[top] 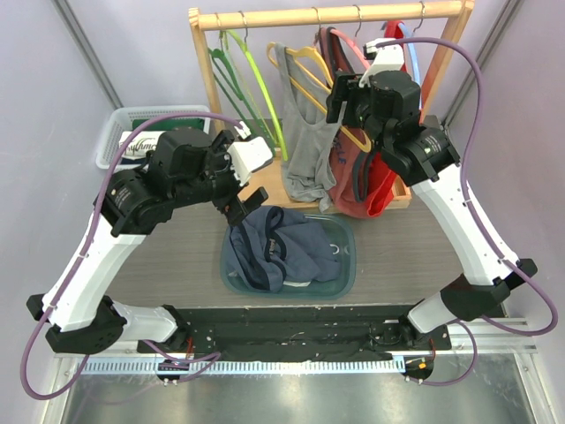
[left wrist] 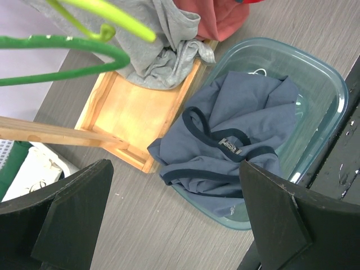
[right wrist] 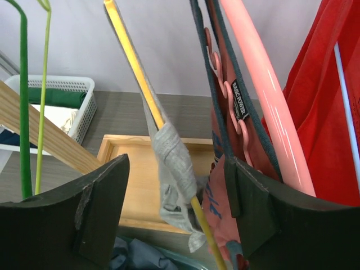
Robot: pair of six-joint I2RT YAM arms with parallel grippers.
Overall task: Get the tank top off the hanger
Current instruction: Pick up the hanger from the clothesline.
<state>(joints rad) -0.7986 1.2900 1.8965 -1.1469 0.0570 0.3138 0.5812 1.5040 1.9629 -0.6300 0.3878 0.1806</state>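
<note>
While my right tool (right wrist: pixel 175 171) hangs spread, the grey tank top (right wrist: pixel 171 154) lies straight ahead, strap slanting steeply along the yellow hanger (right wrist: pixel 135 67); left tool (left wrist: pixel 174 169), also spread, is farther off.

Gray tank top (top: pixel 309 150): sleeveless, thin knit, draped on yellow hanger (right wrist: pixel 135 62). Hangs limp and creased in vertical folds, with lower hem crumpled on wooden rack base (left wrist: pixel 140 112). One strap bunched into a tight wad around a hanger arm, partway down it. Yellow hanger: slim, hooked over rack rail (top: pixel 265 18), tilted steeply, with one arm slanting downward below the wadded strap.
</note>
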